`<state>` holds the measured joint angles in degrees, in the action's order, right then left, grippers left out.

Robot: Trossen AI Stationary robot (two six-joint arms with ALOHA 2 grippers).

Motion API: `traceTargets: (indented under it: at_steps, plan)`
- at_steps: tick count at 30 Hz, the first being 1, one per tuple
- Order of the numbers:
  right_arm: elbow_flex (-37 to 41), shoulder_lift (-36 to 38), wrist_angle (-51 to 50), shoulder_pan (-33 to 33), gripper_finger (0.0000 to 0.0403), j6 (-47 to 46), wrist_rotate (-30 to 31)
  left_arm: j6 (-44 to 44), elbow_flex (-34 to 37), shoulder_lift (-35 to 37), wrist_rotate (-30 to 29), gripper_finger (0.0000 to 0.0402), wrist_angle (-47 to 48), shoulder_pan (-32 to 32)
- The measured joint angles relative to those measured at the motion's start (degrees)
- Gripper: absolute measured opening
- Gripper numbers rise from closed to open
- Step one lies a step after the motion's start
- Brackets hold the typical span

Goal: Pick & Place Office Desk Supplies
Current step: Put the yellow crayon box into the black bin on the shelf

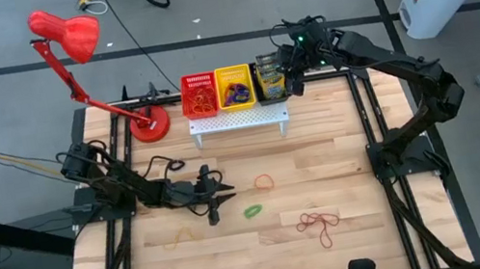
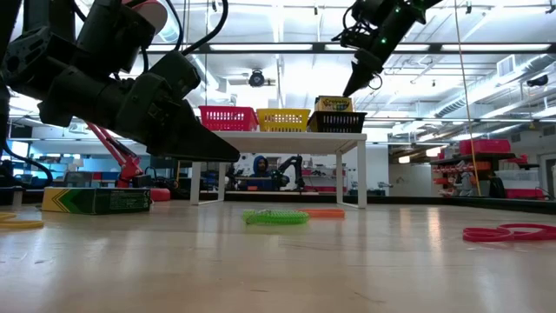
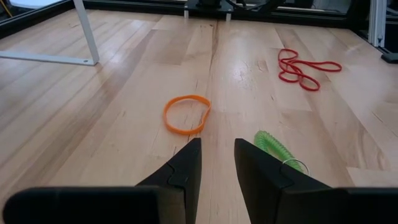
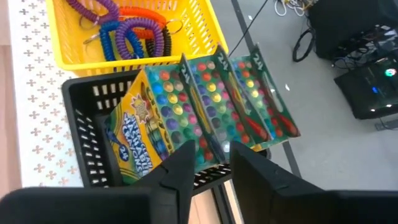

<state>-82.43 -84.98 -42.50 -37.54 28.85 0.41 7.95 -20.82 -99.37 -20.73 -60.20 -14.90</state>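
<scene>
Several yellow-and-green crayon boxes (image 4: 186, 106) stand on end in a black basket (image 4: 84, 134) at the right end of the white rack (image 1: 238, 120). My right gripper (image 4: 211, 149) hangs open just above their upper ends (image 2: 333, 103), with nothing between its fingers. My left gripper (image 3: 217, 146) hovers low over the table's left middle, open and empty. Past its tips an orange rubber band (image 3: 185, 113) and a green coiled band (image 3: 277, 148) lie flat on the wood. Red bands (image 3: 305, 65) lie farther right. Another crayon box (image 2: 95, 200) lies flat on the table.
On the rack, a red basket (image 1: 199, 94) holds rubber bands and a yellow basket (image 1: 234, 87) holds coiled cords. The red desk lamp (image 1: 67, 36) stands with its base (image 1: 151, 125) at the far left. A faint band (image 1: 179, 235) lies near the left front.
</scene>
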Motion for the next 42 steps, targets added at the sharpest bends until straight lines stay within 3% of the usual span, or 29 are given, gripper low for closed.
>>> traceTargets:
  at_steps: [12,18,29,42]
  plan:
    - [0.0,-1.4,0.9,0.0,0.0059,3.3,2.0,0.1,0.0,0.0,0.0,0.0103,-0.1,0.0]
    - [0.0,-1.5,0.8,0.0,0.0007,5.5,1.9,0.0,0.0,0.0,0.0,0.0103,0.0,0.0]
    - [0.0,2.4,3.5,2.7,0.0004,6.7,2.8,-0.4,0.0,0.0,0.0,0.0103,0.0,0.0]
    - [4.1,2.2,4.6,3.8,0.0002,8.7,9.7,-0.4,0.0,0.0,0.0,0.0103,0.0,-0.1]
